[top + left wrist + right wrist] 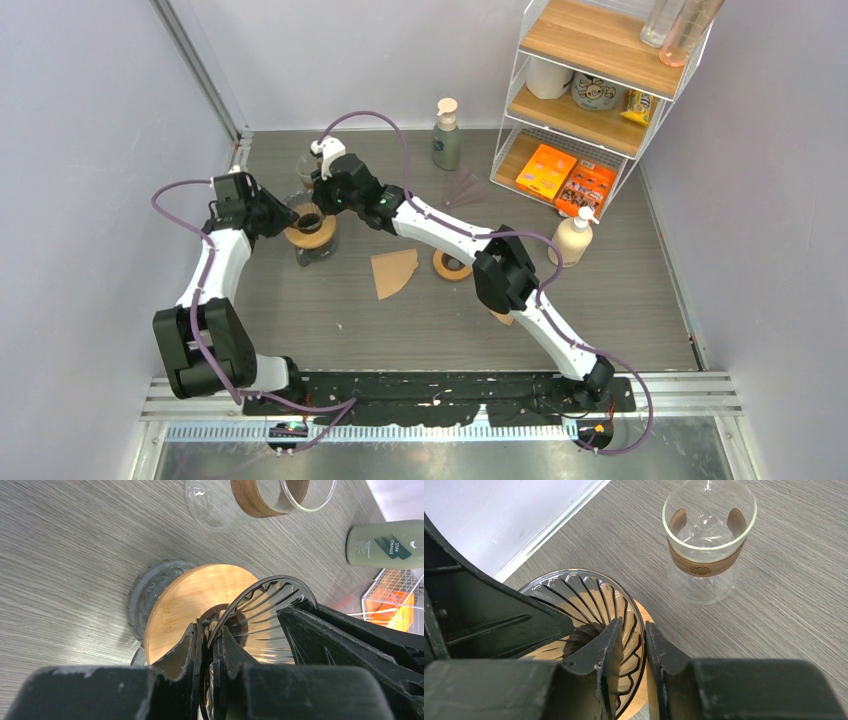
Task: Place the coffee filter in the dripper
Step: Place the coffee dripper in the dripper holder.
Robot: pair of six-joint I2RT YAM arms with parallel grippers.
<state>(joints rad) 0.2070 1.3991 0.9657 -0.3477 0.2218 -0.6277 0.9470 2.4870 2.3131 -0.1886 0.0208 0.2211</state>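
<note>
The dripper [311, 229], a ribbed glass cone [272, 612] in a round wooden collar [195, 600], stands on a dark glass base at the table's left. My left gripper [284, 221] is shut on its rim from the left, with the glass edge pinched between the fingertips [212, 632]. My right gripper [327, 197] comes in from the right and is shut on the opposite rim [634, 630], one finger inside the cone and one outside. The coffee filter [393, 271], a brown paper cone, lies flat on the table to the dripper's right, apart from both grippers.
A glass carafe [706, 545] with a wooden band stands just behind the dripper. A wooden ring [452, 265] lies beside the filter. A green pump bottle [446, 140], a beige pump bottle [572, 238] and a wire shelf [600, 100] stand at the back right.
</note>
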